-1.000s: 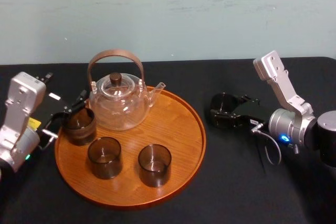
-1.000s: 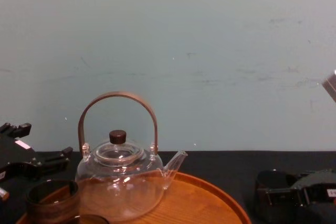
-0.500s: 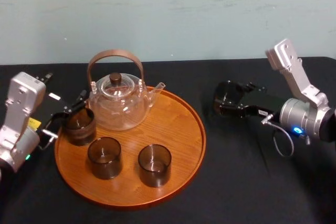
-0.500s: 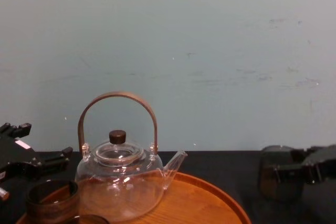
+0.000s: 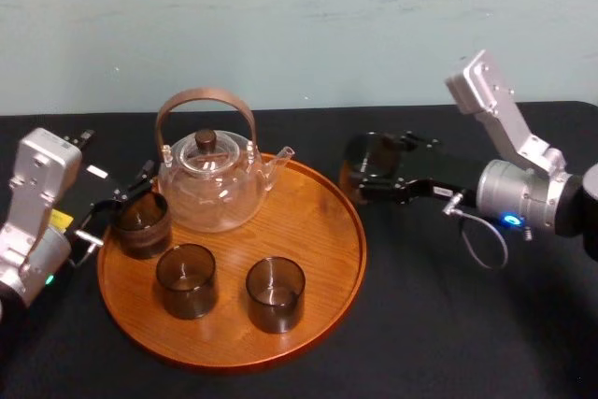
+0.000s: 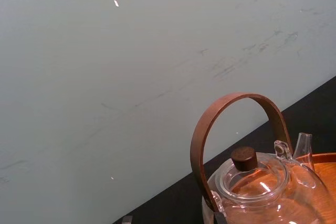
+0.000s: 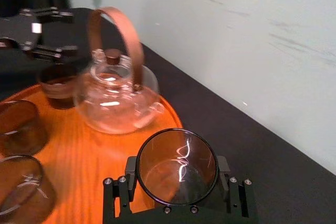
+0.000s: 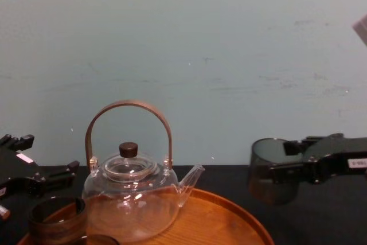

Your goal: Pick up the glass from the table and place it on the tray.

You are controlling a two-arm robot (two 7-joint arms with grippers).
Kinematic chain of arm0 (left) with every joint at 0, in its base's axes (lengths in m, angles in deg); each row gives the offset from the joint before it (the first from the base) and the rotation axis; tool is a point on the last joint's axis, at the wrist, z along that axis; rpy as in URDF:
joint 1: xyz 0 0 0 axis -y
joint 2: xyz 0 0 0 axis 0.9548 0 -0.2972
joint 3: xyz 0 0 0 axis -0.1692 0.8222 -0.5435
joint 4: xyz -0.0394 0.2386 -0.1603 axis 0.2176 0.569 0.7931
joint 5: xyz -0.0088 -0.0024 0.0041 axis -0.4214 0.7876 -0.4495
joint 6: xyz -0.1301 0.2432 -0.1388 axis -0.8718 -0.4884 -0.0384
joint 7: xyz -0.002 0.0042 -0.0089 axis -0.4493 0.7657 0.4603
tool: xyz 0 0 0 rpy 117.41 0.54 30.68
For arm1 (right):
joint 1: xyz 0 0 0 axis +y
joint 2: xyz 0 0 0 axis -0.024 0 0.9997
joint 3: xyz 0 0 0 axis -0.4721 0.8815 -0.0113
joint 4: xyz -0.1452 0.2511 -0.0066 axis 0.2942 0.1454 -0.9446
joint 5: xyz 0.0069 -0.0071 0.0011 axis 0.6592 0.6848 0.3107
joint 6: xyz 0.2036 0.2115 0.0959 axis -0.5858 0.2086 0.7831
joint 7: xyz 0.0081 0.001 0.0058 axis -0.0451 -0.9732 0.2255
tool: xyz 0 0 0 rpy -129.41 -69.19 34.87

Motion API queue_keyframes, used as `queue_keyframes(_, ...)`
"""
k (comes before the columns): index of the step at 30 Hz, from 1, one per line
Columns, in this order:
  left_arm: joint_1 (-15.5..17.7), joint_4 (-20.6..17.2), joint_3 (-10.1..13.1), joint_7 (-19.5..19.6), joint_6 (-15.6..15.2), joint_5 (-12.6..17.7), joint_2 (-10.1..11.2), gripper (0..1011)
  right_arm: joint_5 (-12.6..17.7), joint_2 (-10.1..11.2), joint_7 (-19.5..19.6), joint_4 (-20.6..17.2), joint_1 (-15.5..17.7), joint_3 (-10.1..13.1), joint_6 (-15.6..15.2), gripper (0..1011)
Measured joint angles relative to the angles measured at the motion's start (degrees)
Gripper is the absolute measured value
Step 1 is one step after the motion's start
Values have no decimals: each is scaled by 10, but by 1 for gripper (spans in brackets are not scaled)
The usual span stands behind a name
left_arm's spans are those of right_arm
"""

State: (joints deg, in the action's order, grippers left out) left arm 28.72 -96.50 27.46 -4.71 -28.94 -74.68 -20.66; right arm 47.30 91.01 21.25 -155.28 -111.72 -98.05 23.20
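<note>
My right gripper (image 5: 372, 171) is shut on a smoky brown glass (image 5: 364, 163) and holds it in the air, off the black table, beside the right rim of the round wooden tray (image 5: 318, 249). From the chest the glass (image 8: 268, 170) hangs upright above the table, right of the teapot's spout. The right wrist view looks down into the glass (image 7: 177, 166), clamped between both fingers, with the tray (image 7: 89, 150) just beyond it. My left gripper (image 5: 117, 205) stands open at the tray's left edge, its fingers beside another glass (image 5: 142, 223) on the tray.
A clear glass teapot (image 5: 210, 184) with an arched brown handle stands at the back of the tray. Two more dark glasses (image 5: 187, 279) (image 5: 275, 293) sit at the tray's front. The tray's right edge is bare wood. A pale wall closes the back.
My right gripper has lifted the glass off the table and carried it left toward the tray's right rim. The left arm has not moved.
</note>
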Motion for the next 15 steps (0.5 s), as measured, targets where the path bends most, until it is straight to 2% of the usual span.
queue_keyframes(7,0,0,0,0,0,0,0,1002,1,-8,-19,6,-16,-29,12,902)
queue_keyframes(15,0,0,0,0,0,0,0,1001,-4,-20,-38,32,-34,-65,29,902)
